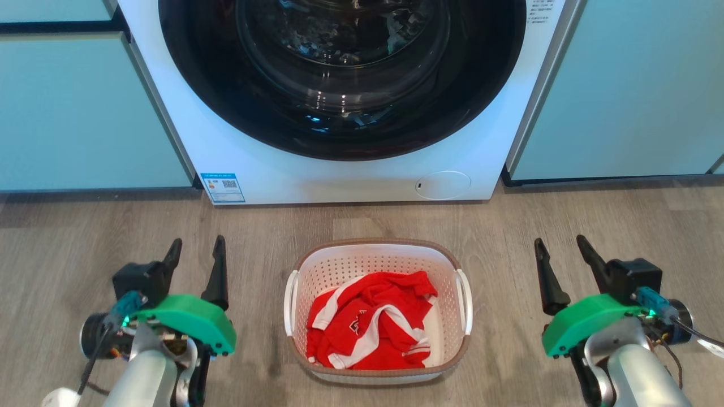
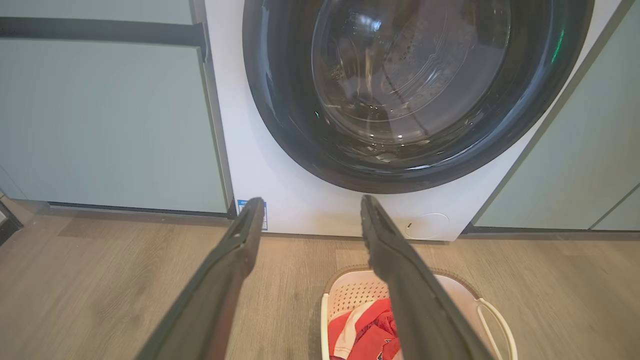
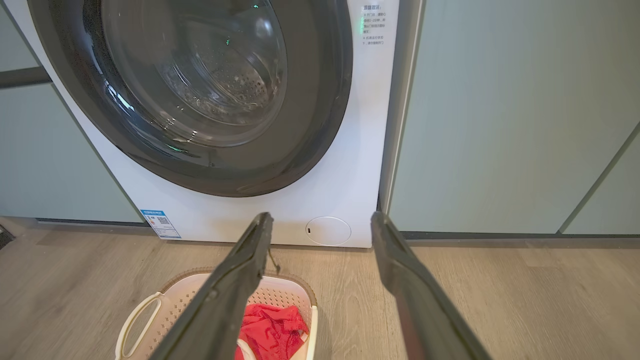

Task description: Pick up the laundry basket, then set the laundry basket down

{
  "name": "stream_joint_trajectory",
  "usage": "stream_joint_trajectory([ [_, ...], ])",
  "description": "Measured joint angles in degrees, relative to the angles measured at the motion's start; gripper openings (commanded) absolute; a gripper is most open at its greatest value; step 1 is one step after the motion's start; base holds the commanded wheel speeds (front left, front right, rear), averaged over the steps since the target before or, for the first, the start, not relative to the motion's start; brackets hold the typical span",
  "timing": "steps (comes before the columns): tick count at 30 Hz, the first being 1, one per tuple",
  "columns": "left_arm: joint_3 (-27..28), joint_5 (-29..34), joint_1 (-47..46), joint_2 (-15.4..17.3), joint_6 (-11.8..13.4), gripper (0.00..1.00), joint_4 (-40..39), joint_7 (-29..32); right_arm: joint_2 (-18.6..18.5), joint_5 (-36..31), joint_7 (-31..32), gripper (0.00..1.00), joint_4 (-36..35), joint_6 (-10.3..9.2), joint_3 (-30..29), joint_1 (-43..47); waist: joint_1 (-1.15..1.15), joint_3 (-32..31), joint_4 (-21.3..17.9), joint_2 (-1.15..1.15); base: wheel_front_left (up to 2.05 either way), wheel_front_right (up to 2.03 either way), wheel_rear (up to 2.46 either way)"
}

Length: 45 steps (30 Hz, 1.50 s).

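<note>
Head view, and I'm at the starting line: the laundry basket [image 1: 373,264] sits on the wooden floor [image 1: 85,226] just in front of the washing machine [image 1: 350,175], squarely between my two arms. My left gripper [image 1: 198,242] hovers well off to one side of it, fingers spread and empty. My right gripper [image 1: 560,241] mirrors it on the other side, also spread, nothing between the fingers. Neither touches the basket, so I judge the pickup not yet begun; this is the approach.

Next move, as I read it: bring both grippers inward and down to the white side loops, left handle [image 1: 290,302] and right handle [image 1: 467,302], close on each, then lift evenly so the basket doesn't tip.

Inside the basket lies one crumpled red garment [image 1: 367,322] with white stripes, bunched toward the near half, the far perforated wall bare above it. It looks a soft, light load. The washer's drum shows dark behind its round glass door; I cannot tell whether anything lies in it.
</note>
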Motion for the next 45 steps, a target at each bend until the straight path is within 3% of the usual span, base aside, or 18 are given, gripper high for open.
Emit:
stream_joint_trajectory([
  [14,-1.90,6.43,-0.95,0.89,2.23,1.00,0.41,-1.02,-0.01,-6.59,-2.04,1.00,-0.31,0.00,0.16,-0.92,0.00,0.23,0.26,0.00,0.00,0.00,0.00],
  [22,-1.92,6.23,-1.03,0.88,2.69,1.00,0.68,-1.02,0.40,-2.76,-2.05,1.00,-0.30,0.00,-1.07,-0.88,0.00,0.10,0.35,0.00,0.00,0.00,0.00],
  [45,-2.34,5.38,-1.03,1.23,3.35,1.00,0.67,-0.94,0.51,-2.18,-2.04,1.00,0.10,0.00,-0.98,-0.83,0.00,0.46,0.20,0.00,0.00,0.00,0.00],
])
